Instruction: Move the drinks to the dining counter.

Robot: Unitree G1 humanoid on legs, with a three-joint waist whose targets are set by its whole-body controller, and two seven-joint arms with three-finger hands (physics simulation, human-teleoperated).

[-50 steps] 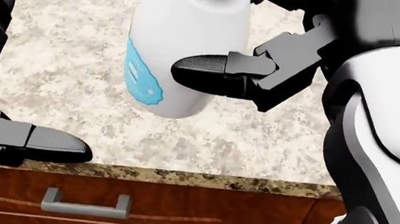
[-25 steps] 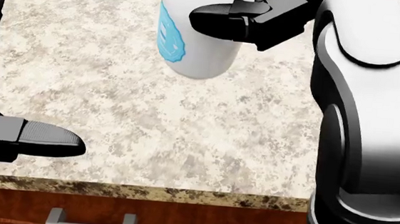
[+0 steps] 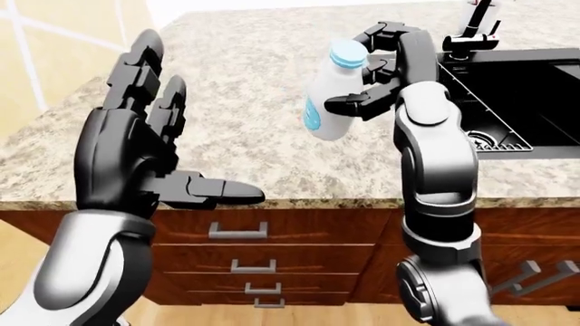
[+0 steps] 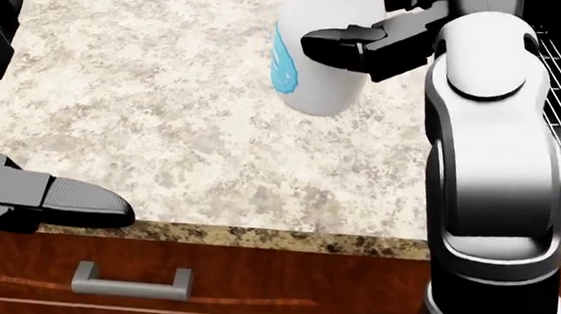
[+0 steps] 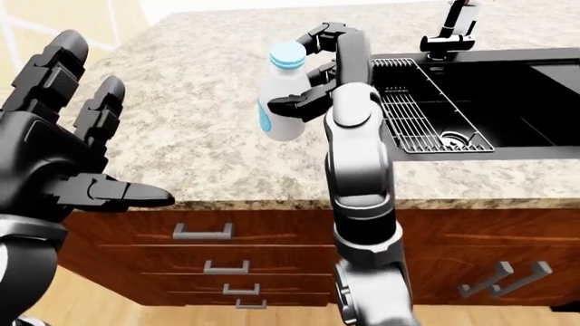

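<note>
A white bottle (image 3: pixel 327 102) with a light blue cap and a blue label is held tilted above the granite counter (image 3: pixel 245 122). My right hand (image 3: pixel 367 81) is shut on it, with fingers wrapped round its body; it also shows in the head view (image 4: pixel 314 47) and the right-eye view (image 5: pixel 281 102). My left hand (image 3: pixel 163 156) is open and empty at the left, over the counter's near edge, thumb pointing right.
A black sink (image 5: pixel 471 102) with a wire rack (image 5: pixel 413 109) and a faucet (image 5: pixel 451 27) lies to the right. Wooden drawers with metal handles (image 3: pixel 239 231) run below the counter edge. A pale floor shows at the left.
The bottle in my right hand has moved up and to the right in the head view. The camera has shifted, and the sink rack has come into view at the right.
</note>
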